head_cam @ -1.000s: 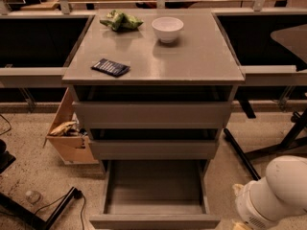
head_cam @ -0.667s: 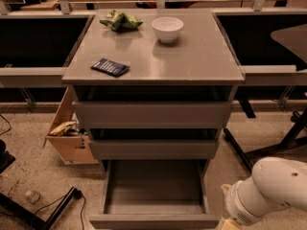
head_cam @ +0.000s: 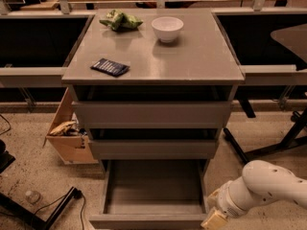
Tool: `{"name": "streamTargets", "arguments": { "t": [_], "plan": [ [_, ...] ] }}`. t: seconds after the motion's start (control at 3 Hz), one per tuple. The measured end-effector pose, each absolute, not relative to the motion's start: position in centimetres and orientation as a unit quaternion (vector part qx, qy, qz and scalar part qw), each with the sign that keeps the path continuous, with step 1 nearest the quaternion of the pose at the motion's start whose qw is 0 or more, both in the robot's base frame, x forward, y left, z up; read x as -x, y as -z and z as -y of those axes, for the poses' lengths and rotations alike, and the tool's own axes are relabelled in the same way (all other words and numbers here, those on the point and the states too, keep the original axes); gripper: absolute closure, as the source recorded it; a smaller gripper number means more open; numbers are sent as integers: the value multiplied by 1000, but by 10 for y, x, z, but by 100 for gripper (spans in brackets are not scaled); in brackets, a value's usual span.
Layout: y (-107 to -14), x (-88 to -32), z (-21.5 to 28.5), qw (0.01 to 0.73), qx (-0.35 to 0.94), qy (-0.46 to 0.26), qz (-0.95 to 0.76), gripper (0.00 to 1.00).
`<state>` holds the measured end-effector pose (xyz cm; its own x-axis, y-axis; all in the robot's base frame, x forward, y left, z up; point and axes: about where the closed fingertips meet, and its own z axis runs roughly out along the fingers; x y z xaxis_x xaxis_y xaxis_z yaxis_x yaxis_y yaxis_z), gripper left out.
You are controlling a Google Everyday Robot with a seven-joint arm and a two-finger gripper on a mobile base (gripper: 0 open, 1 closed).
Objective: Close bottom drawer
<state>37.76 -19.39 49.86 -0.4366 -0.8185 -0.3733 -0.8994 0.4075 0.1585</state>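
The bottom drawer (head_cam: 153, 186) of the grey cabinet (head_cam: 153, 114) is pulled far out toward me, its wide shallow tray empty and its flat front (head_cam: 148, 221) at the lower edge of the view. The middle drawer front (head_cam: 153, 149) and the top drawer front (head_cam: 152, 114) are partly open. My white arm (head_cam: 268, 188) comes in from the lower right. My gripper (head_cam: 214, 218) is low beside the right end of the bottom drawer's front, just above the frame edge.
On the cabinet top lie a white bowl (head_cam: 167, 28), a green bag (head_cam: 120, 20) and a dark blue packet (head_cam: 110, 67). A cardboard box (head_cam: 67, 135) stands left of the cabinet. A black cable and stand (head_cam: 53, 210) lie on the floor at left. Chair legs (head_cam: 273, 147) stand at right.
My arm has moved left and in toward the right end of the bottom drawer's front. The drawer has not visibly moved.
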Motion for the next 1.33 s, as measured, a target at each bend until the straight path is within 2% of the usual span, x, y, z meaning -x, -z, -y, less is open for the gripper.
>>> {"name": "streamTargets", "arguments": {
  "t": [0.33, 0.67, 1.0, 1.33],
  "plan": [
    [-467, -399, 191, 125, 511, -178, -832, 66],
    [-463, -398, 189, 123, 509, -182, -832, 89],
    [-460, -397, 188, 121, 509, -182, -832, 100],
    [-442, -392, 181, 109, 507, -185, -835, 100]
  ]
}}
